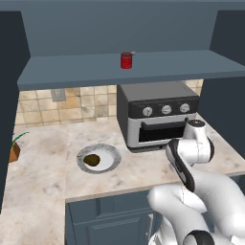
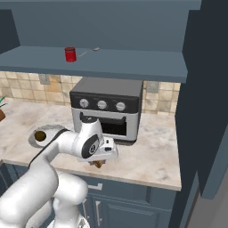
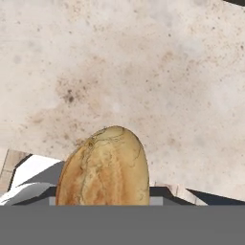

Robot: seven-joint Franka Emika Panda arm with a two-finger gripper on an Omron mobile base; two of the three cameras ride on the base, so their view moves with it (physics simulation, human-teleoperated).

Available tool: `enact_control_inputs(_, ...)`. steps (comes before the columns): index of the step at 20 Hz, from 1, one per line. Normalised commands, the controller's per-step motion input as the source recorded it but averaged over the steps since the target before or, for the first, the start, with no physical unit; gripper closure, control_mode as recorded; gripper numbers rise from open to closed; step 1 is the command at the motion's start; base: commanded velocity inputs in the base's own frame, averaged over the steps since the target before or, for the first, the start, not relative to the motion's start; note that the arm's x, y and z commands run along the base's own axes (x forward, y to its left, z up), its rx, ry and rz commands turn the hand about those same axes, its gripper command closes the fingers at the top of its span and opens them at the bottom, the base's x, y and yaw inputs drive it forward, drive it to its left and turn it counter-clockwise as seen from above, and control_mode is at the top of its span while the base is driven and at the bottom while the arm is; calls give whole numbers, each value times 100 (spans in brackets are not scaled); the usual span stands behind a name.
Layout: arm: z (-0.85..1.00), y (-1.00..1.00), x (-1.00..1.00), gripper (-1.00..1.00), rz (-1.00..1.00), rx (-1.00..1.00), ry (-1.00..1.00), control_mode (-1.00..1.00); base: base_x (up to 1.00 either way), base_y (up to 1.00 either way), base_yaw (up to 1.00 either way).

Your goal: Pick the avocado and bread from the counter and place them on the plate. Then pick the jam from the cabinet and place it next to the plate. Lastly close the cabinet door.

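Observation:
A golden-brown bread point(image 3: 103, 170) loaf sits right at the bottom of the hand view, covering the fingertips. In the right base view the bread point(image 2: 97, 164) hangs under my gripper point(image 2: 98, 161), just above the counter's front edge, and the gripper appears shut on it. The dark avocado point(image 1: 92, 159) lies on the round grey plate point(image 1: 111, 158) to the left; the arm partly hides the plate point(image 2: 33, 140) in the right base view. The red jam point(image 1: 126, 61) jar stands on the open cabinet shelf point(image 1: 167, 69) above.
A black and silver toaster oven point(image 1: 158, 115) stands on the counter right behind the arm. A potted plant point(image 1: 14, 150) is at the far left. Open dark cabinet doors point(image 2: 200, 89) flank the shelf, and marble counter point(image 1: 43, 167) spreads left of the plate.

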Motion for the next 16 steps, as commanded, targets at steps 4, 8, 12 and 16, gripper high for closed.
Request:
enact_control_inputs(4,7,64,-6,100,0,0,-2,-100,0,0,0)
enact_control_inputs(8,7,64,-1,100,0,0,-2,-100,0,0,0)
enact_control_inputs(12,7,63,0,100,0,2,-4,-100,0,0,0)
enact_control_inputs(16,6,62,0,100,0,3,-2,-100,0,0,0)
